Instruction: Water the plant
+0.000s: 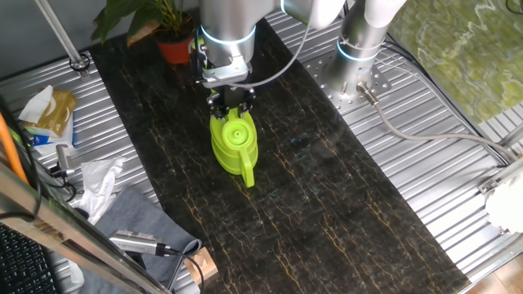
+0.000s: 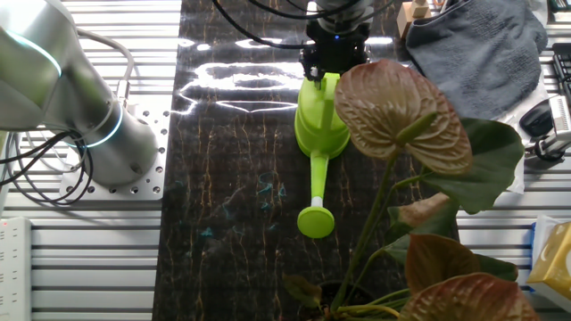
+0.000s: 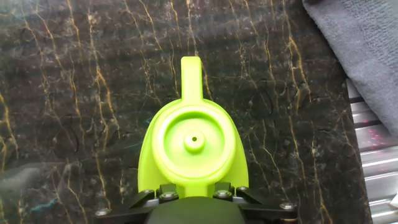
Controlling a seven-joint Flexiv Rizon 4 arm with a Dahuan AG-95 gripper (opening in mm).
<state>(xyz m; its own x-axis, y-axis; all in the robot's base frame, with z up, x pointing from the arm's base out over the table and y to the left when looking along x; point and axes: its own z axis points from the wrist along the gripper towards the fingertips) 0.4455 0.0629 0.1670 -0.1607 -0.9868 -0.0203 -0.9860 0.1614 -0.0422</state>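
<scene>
The lime-green watering can [image 1: 235,147] stands on the dark marble mat, between the plant and the table's near end. Its spout with a round head [image 2: 314,221] points toward the plant, and its handle [image 3: 191,78] points away. My gripper [image 1: 231,104] is right over the can's top on the spout side, with the fingers apart on either side of the green rim. The hand view shows the can's round lid [image 3: 194,142] just above the fingers; the fingertips are hidden. The plant [image 1: 139,16], in its red-orange pot [image 1: 176,51], stands at the mat's far end. Its broad leaves [image 2: 401,111] fill the foreground of the other fixed view.
A grey cloth [image 1: 131,214] lies beside the mat and also shows in the hand view [image 3: 364,56]. Crumpled paper and packets [image 1: 49,110] lie on the ribbed metal table, and a wooden block [image 1: 202,265] lies near the cloth. The arm's base [image 1: 359,57] stands on the mat's other side.
</scene>
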